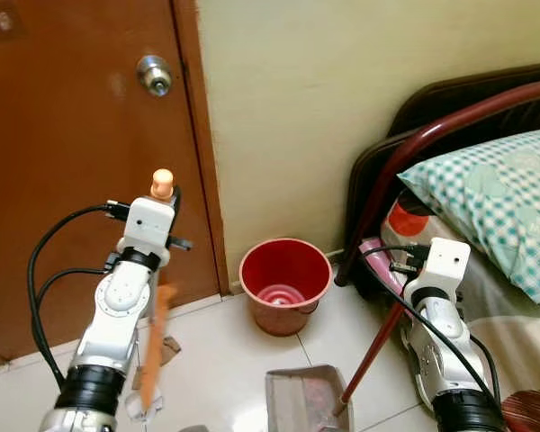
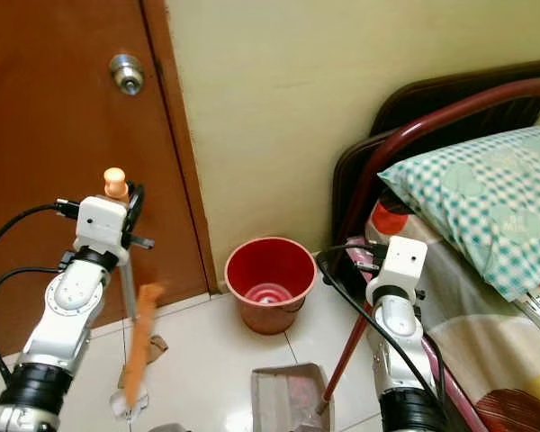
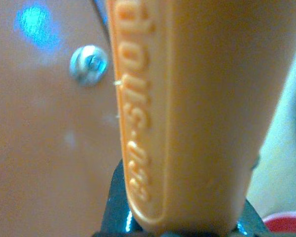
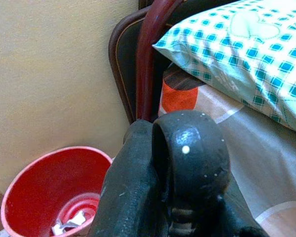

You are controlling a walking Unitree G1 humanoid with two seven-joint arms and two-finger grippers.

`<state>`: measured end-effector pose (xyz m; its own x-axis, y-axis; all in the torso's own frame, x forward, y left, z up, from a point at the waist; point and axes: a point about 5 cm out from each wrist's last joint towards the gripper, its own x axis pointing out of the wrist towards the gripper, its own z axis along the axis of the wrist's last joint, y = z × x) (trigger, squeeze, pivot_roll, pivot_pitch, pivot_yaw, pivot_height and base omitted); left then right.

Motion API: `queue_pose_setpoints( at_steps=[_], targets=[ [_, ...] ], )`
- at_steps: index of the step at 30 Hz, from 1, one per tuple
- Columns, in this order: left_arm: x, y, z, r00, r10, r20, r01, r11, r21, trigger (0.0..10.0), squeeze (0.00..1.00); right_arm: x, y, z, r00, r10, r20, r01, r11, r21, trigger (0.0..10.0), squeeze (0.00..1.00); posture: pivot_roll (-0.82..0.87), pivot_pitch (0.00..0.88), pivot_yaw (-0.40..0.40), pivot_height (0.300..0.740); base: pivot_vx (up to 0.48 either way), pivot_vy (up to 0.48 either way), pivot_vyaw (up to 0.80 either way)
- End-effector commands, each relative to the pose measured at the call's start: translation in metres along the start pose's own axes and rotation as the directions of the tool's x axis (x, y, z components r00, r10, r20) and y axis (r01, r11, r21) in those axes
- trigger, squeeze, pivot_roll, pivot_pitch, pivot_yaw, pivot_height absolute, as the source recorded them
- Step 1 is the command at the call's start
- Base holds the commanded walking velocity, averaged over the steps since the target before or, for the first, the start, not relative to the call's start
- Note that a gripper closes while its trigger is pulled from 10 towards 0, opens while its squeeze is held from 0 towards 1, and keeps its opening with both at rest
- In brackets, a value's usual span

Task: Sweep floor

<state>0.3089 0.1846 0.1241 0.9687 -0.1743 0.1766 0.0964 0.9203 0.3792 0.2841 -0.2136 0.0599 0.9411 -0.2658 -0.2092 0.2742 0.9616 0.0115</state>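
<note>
My left gripper (image 1: 166, 200) is shut on the orange broom handle (image 1: 153, 346), whose rounded tip (image 1: 162, 183) sticks up above the fingers. Up close, that handle (image 3: 197, 108) runs down the left wrist view. The broom's lower end sits near a white scrap (image 1: 144, 407) on the tiles. My right gripper (image 1: 384, 256) is shut on the dark red dustpan pole (image 1: 371, 353), whose black looped end (image 4: 190, 148) rises between the fingers. The grey dustpan (image 1: 301, 400) rests on the floor in front of me. A red bin (image 1: 285, 279) holding crumpled scraps (image 4: 69, 224) stands against the wall.
A brown door (image 1: 72, 135) with a round knob (image 1: 154, 75) is on the left. On the right stands a bed with a dark curved rail (image 1: 432, 135) and a checked pillow (image 1: 495, 193). A brown scrap (image 1: 168, 349) lies on the white tiles.
</note>
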Motion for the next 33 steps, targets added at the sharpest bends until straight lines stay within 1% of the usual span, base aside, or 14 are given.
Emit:
queue_pose_setpoints(
  at_steps=[1, 7, 11, 13, 14, 17, 18, 21, 24, 26, 27, 30, 32, 33],
  targets=[
    [0.013, 0.009, 0.019, 0.993, 0.018, 0.116, -0.024, 0.998, 0.05, 10.0, 0.0, 0.0, -0.006, 0.009, 1.0, -0.004, 0.029, 0.005, 1.0, -0.009, 10.0, 0.0, -0.08, 0.047, -0.028, 0.74, 0.0, 0.0, 0.0],
    [0.021, 0.007, 0.012, 0.994, 0.015, 0.105, -0.021, 0.998, 0.061, 10.0, 0.0, -0.004, -0.009, 0.009, 1.0, -0.003, 0.027, 0.004, 1.0, -0.02, 10.0, 0.0, -0.1, 0.057, -0.036, 0.74, 0.0, 0.0, 0.0],
    [0.028, -0.005, 0.007, 0.996, -0.04, 0.078, 0.036, 0.998, 0.053, 10.0, 0.0, -0.005, -0.009, 0.011, 1.0, 0.004, 0.028, -0.004, 1.0, -0.024, 10.0, 0.0, -0.12, 0.069, -0.047, 0.74, 0.0, 0.0, 0.0],
    [0.034, -0.01, 0.007, 0.995, -0.068, 0.074, 0.063, 0.996, 0.07, 10.0, 0.0, -0.005, -0.008, 0.012, 1.0, 0.011, 0.025, -0.01, 1.0, -0.025, 10.0, 0.0, -0.12, 0.072, -0.049, 0.74, 0.0, 0.0, 0.0],
    [0.034, -0.01, 0.007, 0.995, -0.068, 0.074, 0.063, 0.996, 0.07, 10.0, 0.0, -0.005, -0.008, 0.012, 1.0, 0.011, 0.025, -0.01, 1.0, -0.025, 10.0, 0.0, -0.12, 0.072, -0.049, 0.74, 0.0, 0.0, 0.0],
    [0.042, -0.015, 0.004, 0.995, -0.091, 0.043, 0.088, 0.994, 0.06, 10.0, 0.0, -0.003, -0.008, 0.014, 1.0, 0.017, 0.022, -0.016, 1.0, -0.026, 10.0, 0.0, -0.13, 0.082, -0.05, 0.74, 0.0, 0.0, 0.0],
    [0.048, -0.02, 0.002, 0.992, -0.125, 0.02, 0.123, 0.991, 0.059, 10.0, 0.0, -0.001, -0.01, 0.017, 1.0, 0.01, 0.021, -0.01, 1.0, -0.028, 10.0, 0.0, -0.13, 0.085, -0.047, 0.74, 0.0, 0.0, 0.0],
    [0.049, -0.022, 0.0, 0.99, -0.141, 0.007, 0.141, 0.988, 0.058, 10.0, 0.0, -0.001, -0.011, 0.018, 1.0, 0.009, 0.021, -0.009, 1.0, -0.025, 10.0, 0.0, -0.14, 0.085, -0.044, 0.74, 0.0, 0.0, 0.0],
    [0.049, -0.031, -0.008, 0.979, -0.198, -0.051, 0.201, 0.978, 0.056, 10.0, 0.0, 0.0, -0.013, 0.019, 1.0, 0.002, 0.021, -0.002, 1.0, -0.019, 10.0, 0.0, -0.14, 0.085, -0.037, 0.74, 0.0, 0.0, 0.0],
    [0.048, -0.037, -0.009, 0.975, -0.215, -0.058, 0.216, 0.976, 0.02, 10.0, 0.0, 0.0, -0.013, 0.019, 1.0, 0.0, 0.02, 0.0, 1.0, -0.016, 10.0, 0.0, -0.14, 0.085, -0.037, 0.74, 0.0, 0.0, 0.0],
    [0.046, -0.044, -0.011, 0.973, -0.223, -0.06, 0.222, 0.975, -0.016, 10.0, 0.0, 0.0, -0.012, 0.019, 1.0, 0.0, 0.021, 0.0, 1.0, -0.013, 10.0, 0.0, -0.14, 0.088, -0.032, 0.74, 0.0, 0.0, 0.0],
    [0.045, -0.05, -0.011, 0.971, -0.233, -0.053, 0.231, 0.972, -0.05, 10.0, 0.0, 0.0, -0.01, 0.019, 1.0, 0.002, 0.022, -0.001, 1.0, -0.011, 10.0, 0.0, -0.14, 0.088, -0.032, 0.74, 0.0, 0.0, 0.0],
    [0.037, -0.068, -0.013, 0.96, -0.274, -0.053, 0.267, 0.958, -0.109, 10.0, 0.0, 0.003, -0.005, 0.021, 1.0, 0.01, 0.03, -0.01, 1.0, -0.006, 10.0, 0.0, -0.12, 0.086, -0.032, 0.74, 0.0, 0.0, 0.0],
    [0.037, -0.068, -0.013, 0.96, -0.274, -0.053, 0.267, 0.958, -0.109, 10.0, 0.0, 0.003, -0.005, 0.021, 1.0, 0.01, 0.03, -0.01, 1.0, -0.006, 10.0, 0.0, -0.12, 0.086, -0.032, 0.74, 0.0, 0.0, 0.0]
  ],
)
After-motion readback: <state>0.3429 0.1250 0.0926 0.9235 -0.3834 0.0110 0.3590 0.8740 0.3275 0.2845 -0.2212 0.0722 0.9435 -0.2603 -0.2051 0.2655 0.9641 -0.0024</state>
